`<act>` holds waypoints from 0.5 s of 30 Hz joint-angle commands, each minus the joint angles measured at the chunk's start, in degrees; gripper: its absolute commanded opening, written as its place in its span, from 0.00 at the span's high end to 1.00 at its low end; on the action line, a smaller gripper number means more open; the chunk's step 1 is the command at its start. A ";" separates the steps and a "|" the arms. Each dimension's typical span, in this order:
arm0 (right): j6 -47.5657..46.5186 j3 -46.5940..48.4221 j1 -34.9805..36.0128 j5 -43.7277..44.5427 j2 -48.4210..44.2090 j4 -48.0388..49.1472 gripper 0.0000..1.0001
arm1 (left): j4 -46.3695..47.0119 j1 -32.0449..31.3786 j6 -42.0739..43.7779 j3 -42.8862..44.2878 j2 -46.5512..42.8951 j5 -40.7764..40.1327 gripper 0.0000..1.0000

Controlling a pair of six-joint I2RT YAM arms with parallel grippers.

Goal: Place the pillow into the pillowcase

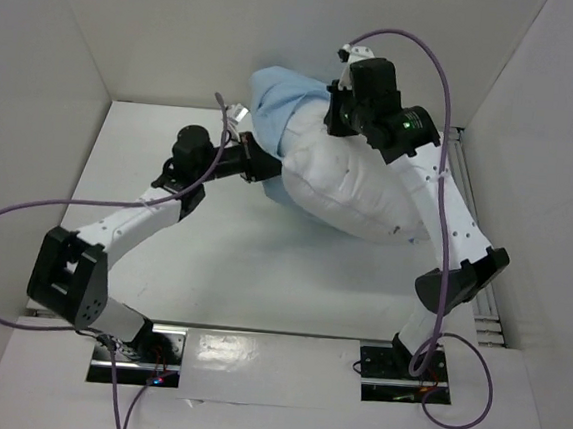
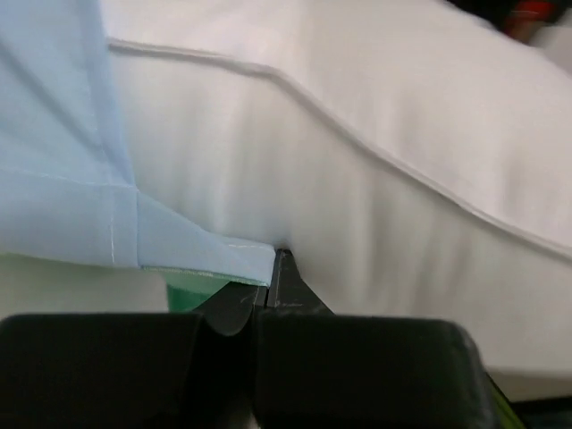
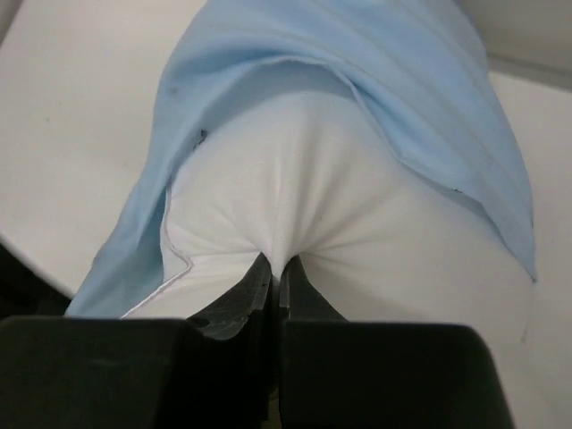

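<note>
On the far side of the table point(image 1: 262, 263), the pillow point(image 1: 354, 190) lies partly inside the pillowcase point(image 1: 282, 99).
The pillow looks light, plump and soft, so I think it will bulge when pushed. The pillowcase is thin and limp, best taken at its hem. My right gripper point(image 3: 277, 268) is closed, pinching a fold of pillow fabric. My left gripper point(image 2: 279, 268) is closed on the hem corner. The back wall point(image 1: 183, 25) stands near and may limit room.
</note>
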 commanded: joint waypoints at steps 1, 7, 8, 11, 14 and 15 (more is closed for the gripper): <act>-2.55 6.22 6.56 6.25 2.26 5.34 1.00 | 13.37 -0.48 -7.48 -0.93 -9.29 11.30 1.00; 1.57 -20.06 8.61 6.88 4.89 17.98 1.00 | 23.86 -1.10 -20.74 -22.11 -24.83 15.09 1.00; 2.10 -23.04 8.08 6.87 6.03 19.39 1.00 | 23.86 -1.10 -21.37 -25.44 -27.22 15.09 1.00; 2.72 -24.12 5.71 6.87 7.71 20.02 1.00 | 12.60 -1.10 -19.28 -25.31 -35.93 14.56 1.00; 2.72 -20.54 3.51 7.93 7.72 20.55 1.00 | 3.23 -1.10 -13.39 -19.44 -38.14 13.68 1.00; 1.85 -15.21 2.99 8.88 7.72 19.24 1.00 | 0.60 -1.10 -12.68 -17.67 -38.14 13.68 1.00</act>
